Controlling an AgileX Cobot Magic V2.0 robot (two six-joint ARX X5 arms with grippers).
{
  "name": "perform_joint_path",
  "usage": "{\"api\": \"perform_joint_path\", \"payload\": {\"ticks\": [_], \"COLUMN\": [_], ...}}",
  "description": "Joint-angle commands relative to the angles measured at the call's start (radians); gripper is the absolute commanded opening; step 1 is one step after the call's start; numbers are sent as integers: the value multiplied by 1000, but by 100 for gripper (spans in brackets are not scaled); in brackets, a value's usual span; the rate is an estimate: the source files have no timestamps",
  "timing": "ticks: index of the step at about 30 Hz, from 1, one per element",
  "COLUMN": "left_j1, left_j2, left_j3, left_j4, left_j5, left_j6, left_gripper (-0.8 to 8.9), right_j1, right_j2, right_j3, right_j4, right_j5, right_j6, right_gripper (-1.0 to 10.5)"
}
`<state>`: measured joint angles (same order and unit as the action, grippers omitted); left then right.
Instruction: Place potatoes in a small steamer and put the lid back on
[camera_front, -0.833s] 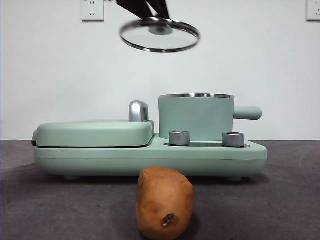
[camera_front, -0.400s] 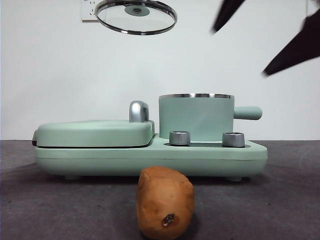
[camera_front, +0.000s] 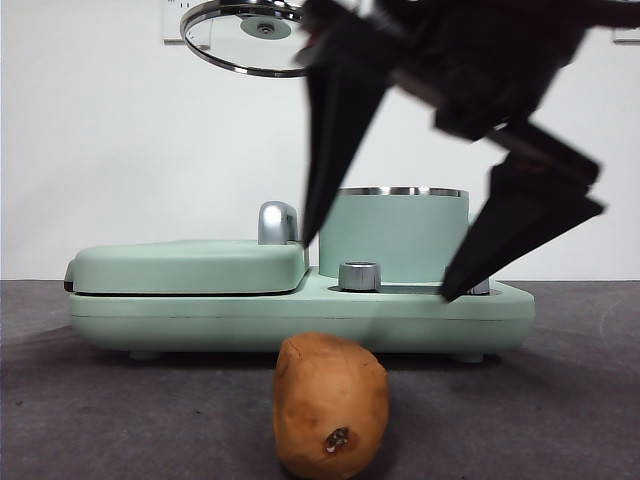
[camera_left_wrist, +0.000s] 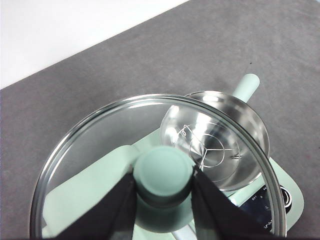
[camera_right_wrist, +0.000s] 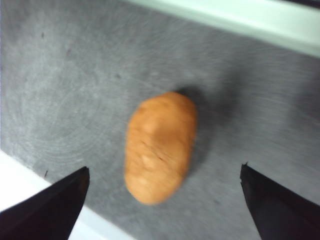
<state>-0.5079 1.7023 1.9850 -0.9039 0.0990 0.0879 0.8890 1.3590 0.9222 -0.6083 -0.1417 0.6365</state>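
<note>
An orange-brown potato (camera_front: 331, 405) (camera_right_wrist: 159, 146) lies on the grey table in front of the appliance. The mint-green small steamer (camera_front: 392, 233) (camera_left_wrist: 215, 142) stands uncovered on the cooker's right side, a wire rack in its steel inside. High at the upper left hangs the glass lid (camera_front: 240, 35) (camera_left_wrist: 100, 155), with my left gripper (camera_left_wrist: 162, 182) shut on its green knob. My right gripper (camera_front: 380, 265) (camera_right_wrist: 162, 175) is wide open above the potato, big and dark in front of the steamer, with nothing between its fingers.
The mint-green cooker base (camera_front: 300, 315) holds a flat griddle cover (camera_front: 190, 265) with a chrome handle (camera_front: 277, 222) on its left, and steel knobs (camera_front: 360, 276) at the front. A white wall with an outlet stands behind.
My right gripper has dropped from the upper right down over the potato, jaws spread. The lid in my left gripper has drifted further left and up.
</note>
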Motion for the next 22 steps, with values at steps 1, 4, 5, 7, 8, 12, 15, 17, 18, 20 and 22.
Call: {"api": "perform_joint_path", "payload": {"ticks": [1,4,5,7,8,12,15,17,18,20,22], "left_j1": [0,6,7,10,11,11,11,11,11,13,16], "left_j2": [0,0,0,0,0,0,0,0,0,0,0], "left_j3": [35,35,35,35,35,35,35,35,35,35,35], "left_j4": [17,10,8,6,6,3,-4,-8,-8,-8,-7], "left_j5": [-2,-2,-2,-2,-2,-2,-2,-2,-2,-2,-2], "left_j6": [0,0,0,0,0,0,1,2,2,2,2], "left_gripper": [9,9,9,9,9,9,9,9,9,9,9], "right_j1": [29,48,53,60,64,65,65,65,65,65,65], "right_j2": [77,143,163,197,214,259,286,298,302,319,335], "right_j3": [43,79,91,109,117,123,123,123,123,123,123], "right_j4": [4,0,-4,-10,-14,-16,-20,-19,-18,-15,-13], "right_j5": [5,15,20,30,36,38,35,30,23,-1,-27], "right_j6": [19,19,19,19,19,18,18,18,17,16,16], "right_gripper": [468,468,467,467,467,428,377,361,359,359,357]}}
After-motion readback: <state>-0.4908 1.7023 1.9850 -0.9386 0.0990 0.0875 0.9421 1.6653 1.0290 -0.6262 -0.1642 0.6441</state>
